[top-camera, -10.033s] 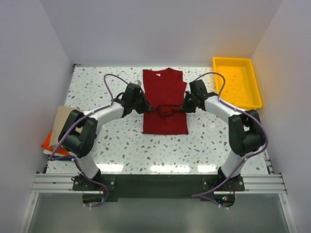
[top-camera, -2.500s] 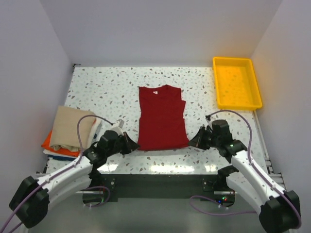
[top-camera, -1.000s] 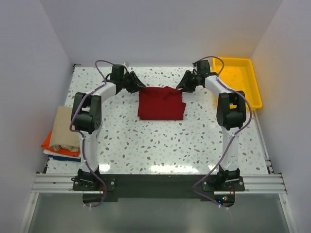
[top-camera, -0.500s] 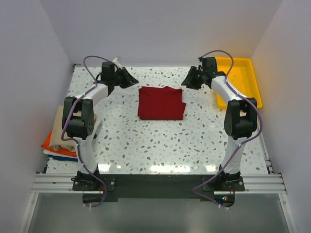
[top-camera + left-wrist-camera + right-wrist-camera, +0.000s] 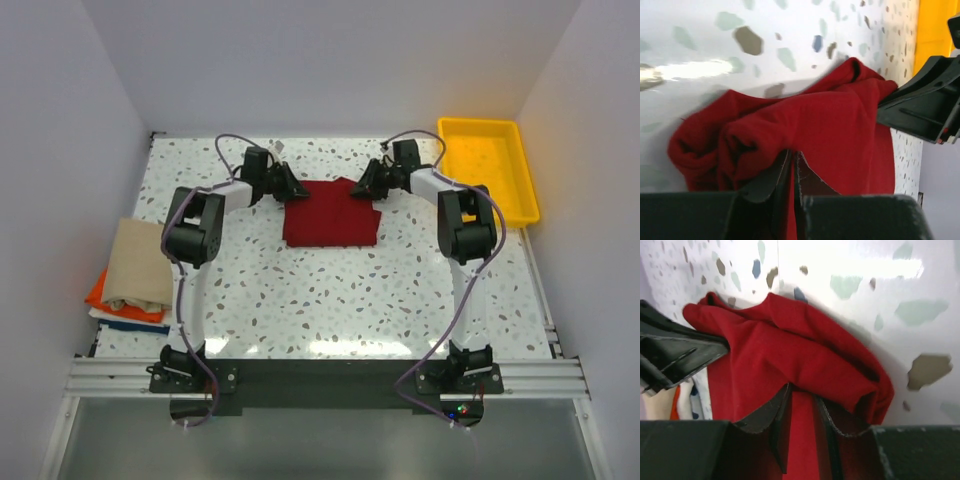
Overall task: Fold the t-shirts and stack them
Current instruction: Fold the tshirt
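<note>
1 red t-shirt (image 5: pixel 330 215) | 4 stacked t-shirts (image 5: pixel 133 270) | 1 yellow tray (image 5: pixel 487 170)

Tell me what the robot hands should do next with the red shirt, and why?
Probably grip and lift both far corners a little, together. The left gripper and right gripper each touch the far part of the red shirt, which lies folded on the table, apart from the shirt pile at the left edge. An even lift frees it for folding or moving.
</note>
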{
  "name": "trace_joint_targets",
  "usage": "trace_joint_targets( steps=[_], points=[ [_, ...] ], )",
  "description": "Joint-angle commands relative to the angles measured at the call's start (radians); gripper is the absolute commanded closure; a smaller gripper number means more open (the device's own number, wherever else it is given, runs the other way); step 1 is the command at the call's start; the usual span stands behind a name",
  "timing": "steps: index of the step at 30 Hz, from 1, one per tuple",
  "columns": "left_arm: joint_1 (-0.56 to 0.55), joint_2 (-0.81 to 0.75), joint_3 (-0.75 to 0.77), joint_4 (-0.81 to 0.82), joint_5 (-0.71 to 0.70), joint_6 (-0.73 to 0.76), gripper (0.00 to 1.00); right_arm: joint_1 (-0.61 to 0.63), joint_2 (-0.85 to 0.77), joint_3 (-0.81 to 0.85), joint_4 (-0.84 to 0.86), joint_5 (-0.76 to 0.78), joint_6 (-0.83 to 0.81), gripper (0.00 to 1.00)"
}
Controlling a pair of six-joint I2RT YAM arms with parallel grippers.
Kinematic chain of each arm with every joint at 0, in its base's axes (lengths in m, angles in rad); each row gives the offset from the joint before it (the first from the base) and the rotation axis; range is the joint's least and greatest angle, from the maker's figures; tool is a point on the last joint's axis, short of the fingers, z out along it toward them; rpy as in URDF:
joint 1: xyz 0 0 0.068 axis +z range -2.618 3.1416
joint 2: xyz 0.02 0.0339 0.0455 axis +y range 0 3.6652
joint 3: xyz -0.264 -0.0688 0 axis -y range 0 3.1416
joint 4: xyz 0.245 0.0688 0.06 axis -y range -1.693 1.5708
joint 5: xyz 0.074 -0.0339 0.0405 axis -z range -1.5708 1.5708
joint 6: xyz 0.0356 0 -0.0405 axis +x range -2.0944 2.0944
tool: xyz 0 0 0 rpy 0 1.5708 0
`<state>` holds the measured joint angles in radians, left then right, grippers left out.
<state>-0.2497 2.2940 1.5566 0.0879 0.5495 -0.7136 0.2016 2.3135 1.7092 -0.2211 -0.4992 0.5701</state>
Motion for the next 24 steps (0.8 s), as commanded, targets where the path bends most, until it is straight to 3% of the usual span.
trace_joint_targets(
  steps=[1, 7, 12, 14, 15, 18, 24],
  points=[
    [0.073, 0.033, 0.062, 0.061, -0.003, -0.007, 0.89, -0.047, 0.095, 0.104, 0.017, -0.050, 0.020, 0.72],
    [0.096, 0.041, 0.039, 0.070, 0.003, -0.015, 0.89, -0.103, 0.101, 0.083, 0.080, -0.104, 0.122, 0.58],
    [0.104, -0.014, 0.014, 0.095, 0.035, -0.033, 0.88, -0.137, 0.078, 0.070, 0.121, -0.168, 0.209, 0.55],
    [0.113, -0.059, -0.009, 0.098, 0.029, -0.024, 0.80, -0.145, 0.058, 0.056, 0.134, -0.183, 0.223, 0.54],
    [0.113, -0.114, -0.036, 0.090, 0.020, -0.017, 0.66, -0.149, 0.031, 0.052, 0.123, -0.182, 0.218, 0.54],
    [0.115, -0.235, -0.133, 0.082, -0.060, 0.025, 0.42, -0.153, -0.014, 0.059, 0.044, -0.165, 0.159, 0.52],
    [0.118, -0.292, -0.182, -0.052, -0.108, 0.085, 0.35, -0.149, -0.160, -0.018, -0.101, -0.018, 0.022, 0.41]
  ],
)
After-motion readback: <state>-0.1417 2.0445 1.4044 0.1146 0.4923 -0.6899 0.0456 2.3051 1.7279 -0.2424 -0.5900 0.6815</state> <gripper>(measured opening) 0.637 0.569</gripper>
